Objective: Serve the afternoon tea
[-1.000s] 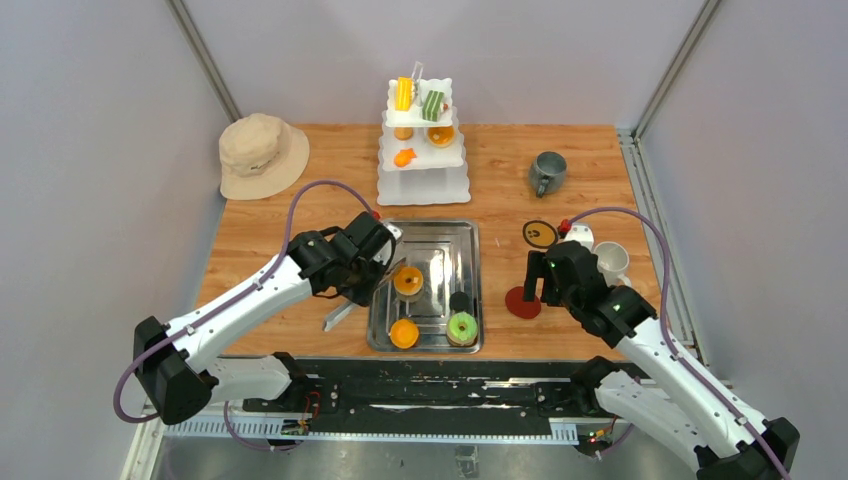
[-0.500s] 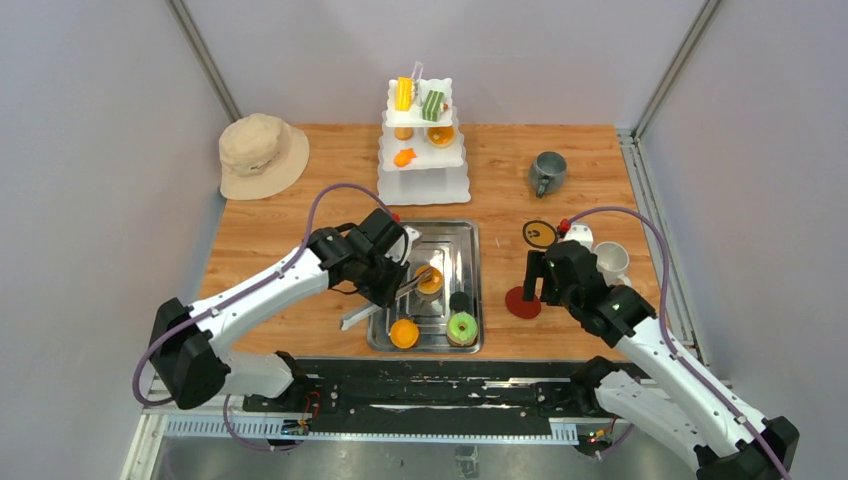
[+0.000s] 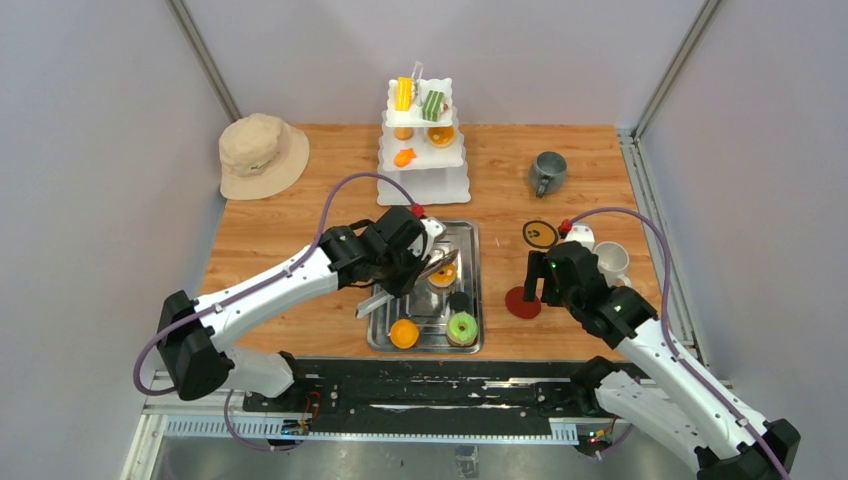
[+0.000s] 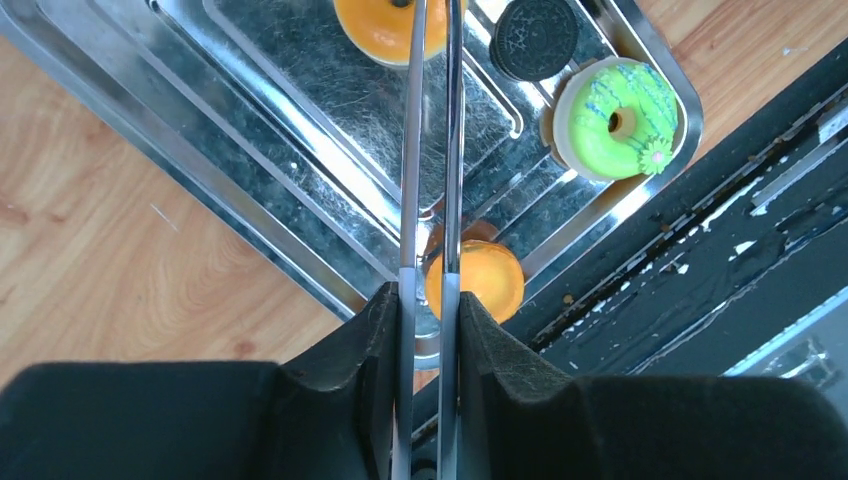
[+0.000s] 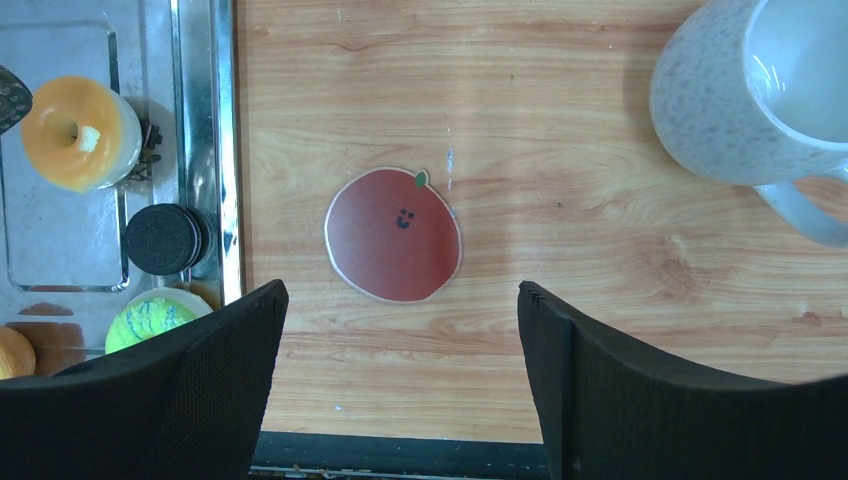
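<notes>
The orange donut (image 4: 380,25) sits by the tips of the metal tongs (image 4: 408,180), on the steel tray (image 5: 205,150); the left gripper (image 4: 428,310) is clamped on the tongs' handles. Right of the tips lie a black sandwich cookie (image 4: 536,38) and a green donut (image 4: 617,118), with an orange bun (image 4: 485,275) close to the fingers, so I judge four pieces remain. The white tiered stand (image 3: 423,185) beyond the tips already carries several pastries. The right gripper (image 5: 400,287) hangs wide open over a red apple coaster (image 5: 393,234), the white mug (image 5: 760,90) to its right and the grey mug (image 3: 547,172) farther off; both look unserved. The bucket hat (image 3: 262,153) lies well clear.
</notes>
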Motion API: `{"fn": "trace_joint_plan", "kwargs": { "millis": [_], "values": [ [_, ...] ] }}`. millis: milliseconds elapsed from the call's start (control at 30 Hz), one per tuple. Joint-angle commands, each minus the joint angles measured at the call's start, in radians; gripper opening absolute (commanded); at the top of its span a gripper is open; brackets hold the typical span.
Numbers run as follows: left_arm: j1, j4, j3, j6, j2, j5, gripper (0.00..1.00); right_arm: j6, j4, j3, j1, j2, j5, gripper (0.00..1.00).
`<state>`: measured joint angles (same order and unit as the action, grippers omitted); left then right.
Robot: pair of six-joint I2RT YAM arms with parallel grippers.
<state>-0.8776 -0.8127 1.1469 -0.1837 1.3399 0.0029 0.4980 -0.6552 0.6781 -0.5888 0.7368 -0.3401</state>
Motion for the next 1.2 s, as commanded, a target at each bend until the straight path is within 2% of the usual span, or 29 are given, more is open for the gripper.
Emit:
{"fn": "trace_joint_plan", "kwargs": {
  "millis": [0,167,367,567,1167],
  "values": [
    [-0.063,-0.026,0.040,0.053,-0.016,-0.121,0.30,0.000,0.005,0.001,-0.007,0.010,-0.003,0.84],
    [-0.137,-0.054,0.062,0.079,0.000,-0.276,0.39,-0.006,0.005,0.008,-0.007,0.018,-0.005,0.84],
    [-0.178,-0.054,0.068,0.098,0.028,-0.348,0.45,-0.011,0.012,0.014,-0.006,0.030,0.004,0.84],
    [-0.199,-0.049,0.069,0.083,0.060,-0.333,0.49,-0.015,0.015,0.025,-0.007,0.051,0.004,0.84],
    [-0.225,-0.055,0.078,0.099,0.101,-0.315,0.49,-0.010,0.021,0.009,-0.006,0.043,0.001,0.84]
  ]
}}
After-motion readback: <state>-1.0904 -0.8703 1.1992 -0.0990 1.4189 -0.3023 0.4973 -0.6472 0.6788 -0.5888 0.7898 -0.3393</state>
